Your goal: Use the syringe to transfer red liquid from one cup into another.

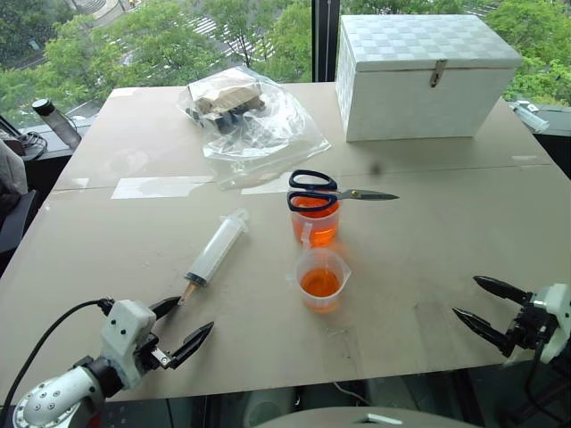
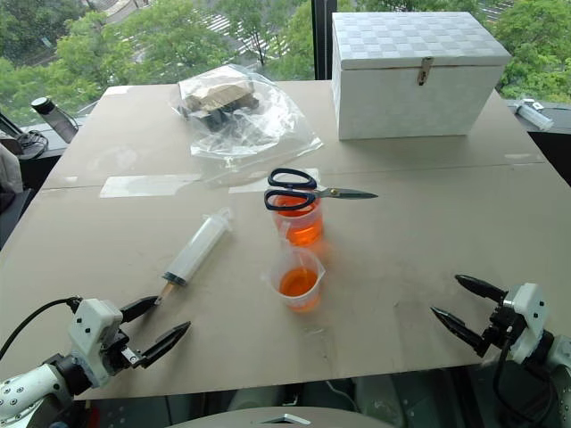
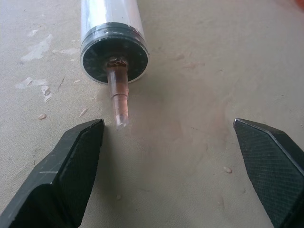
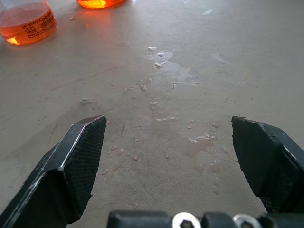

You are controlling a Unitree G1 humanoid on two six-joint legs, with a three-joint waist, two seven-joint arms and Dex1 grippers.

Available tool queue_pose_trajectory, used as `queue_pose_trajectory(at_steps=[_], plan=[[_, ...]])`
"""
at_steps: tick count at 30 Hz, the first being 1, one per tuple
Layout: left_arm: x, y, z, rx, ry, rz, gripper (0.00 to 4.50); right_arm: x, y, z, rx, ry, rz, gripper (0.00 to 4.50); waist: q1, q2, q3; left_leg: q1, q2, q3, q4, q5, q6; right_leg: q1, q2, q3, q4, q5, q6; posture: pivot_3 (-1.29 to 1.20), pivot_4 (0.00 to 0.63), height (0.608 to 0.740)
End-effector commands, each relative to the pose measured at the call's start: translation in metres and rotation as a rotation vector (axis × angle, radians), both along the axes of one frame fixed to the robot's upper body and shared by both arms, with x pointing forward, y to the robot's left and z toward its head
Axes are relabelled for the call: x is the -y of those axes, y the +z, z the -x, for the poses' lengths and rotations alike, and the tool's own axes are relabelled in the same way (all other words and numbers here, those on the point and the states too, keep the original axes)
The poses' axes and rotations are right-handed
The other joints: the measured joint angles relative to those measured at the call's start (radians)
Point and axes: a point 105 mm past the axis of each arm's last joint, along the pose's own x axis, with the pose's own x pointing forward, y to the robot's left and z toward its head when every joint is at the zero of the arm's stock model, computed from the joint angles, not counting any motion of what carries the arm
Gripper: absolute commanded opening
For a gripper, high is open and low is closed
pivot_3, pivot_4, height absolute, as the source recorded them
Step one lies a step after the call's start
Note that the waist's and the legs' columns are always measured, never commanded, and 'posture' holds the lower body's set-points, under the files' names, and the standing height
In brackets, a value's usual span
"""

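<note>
Table (image 1: pixel 428 267) | left hand (image 1: pixel 183 325) spread, facing syringe (image 1: pixel 216 248) tip | right hand (image 1: pixel 482 306) spread, empty

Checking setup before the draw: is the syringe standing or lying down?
Lying down: the syringe rests flat on the table, tip toward the left gripper.

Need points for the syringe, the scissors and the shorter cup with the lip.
syringe (image 1: pixel 217 250), left eye view, middle of the clear barrel.
scissors (image 1: pixel 312 191), left eye view, black handle loops resting on the taller cup's rim.
shorter cup (image 1: pixel 322 283), left eye view, front wall over the red liquid.
</note>
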Motion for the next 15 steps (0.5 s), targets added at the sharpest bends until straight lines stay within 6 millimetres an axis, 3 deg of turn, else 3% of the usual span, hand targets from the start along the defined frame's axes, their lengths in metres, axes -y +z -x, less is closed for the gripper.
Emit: queue_pose_trajectory(at_steps=[1,15], plan=[[-0.0009,0.0018,0.0005,0.006,-0.017,-0.014,4.44,0.0010,0.0117,-0.0021,0.053,-0.001,0.005,4.50,0.000,0.000,0.000,0.000,0.000,0.000,0.000,0.000,0.000,0.000,0.000,0.000,0.000,0.000,0.000,0.00,0.150,0.740],[-0.0068,-0.0039,0.0062,-0.015,-0.010,-0.016,4.44,-0.0024,0.0159,-0.0108,0.063,0.024,0.004,4.50,-0.005,0.004,-0.002,0.000,0.000,0.000,-0.001,0.000,0.000,0.000,0.000,0.000,0.000,0.000,0.000,0.00,0.150,0.740]])
